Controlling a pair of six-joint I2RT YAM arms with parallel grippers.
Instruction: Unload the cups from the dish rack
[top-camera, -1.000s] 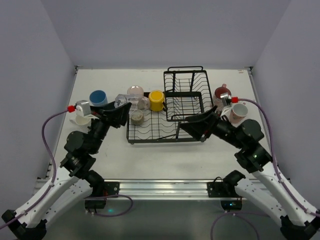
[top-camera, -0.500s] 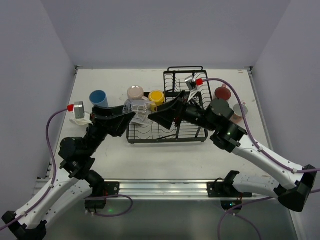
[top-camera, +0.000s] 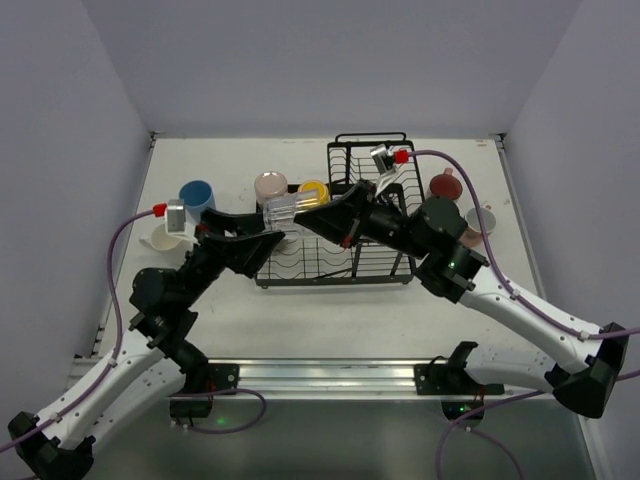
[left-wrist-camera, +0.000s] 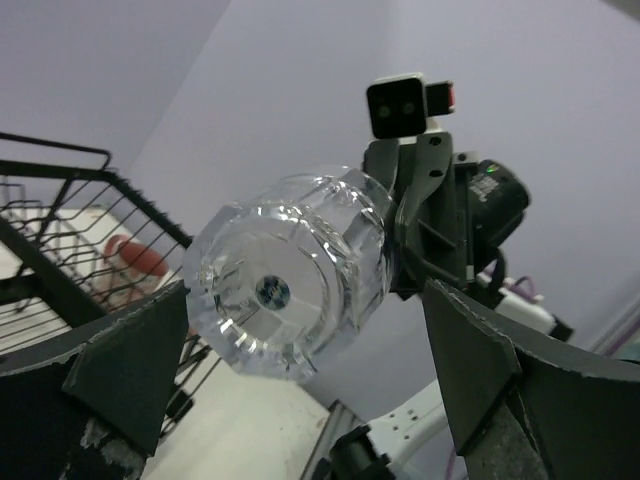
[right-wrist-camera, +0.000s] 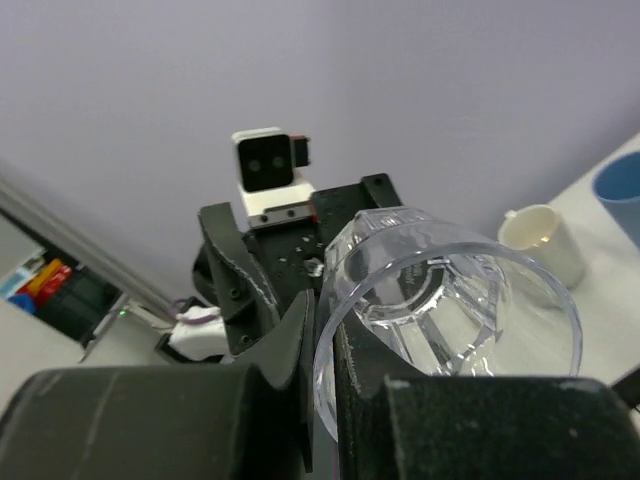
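With the dish rack (top-camera: 320, 265) below both tools, the left gripper (left-wrist-camera: 305, 295) stands spread either side of the clear glass (right-wrist-camera: 440, 310) while the right gripper (right-wrist-camera: 320, 330) pinches its rim — best to back the left straight off, brushing nothing.

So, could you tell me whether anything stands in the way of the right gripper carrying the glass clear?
Yes: the right gripper pinches the glass by its rim, but the left gripper stands open around its base, a finger on either side. The yellow mug sits close by.
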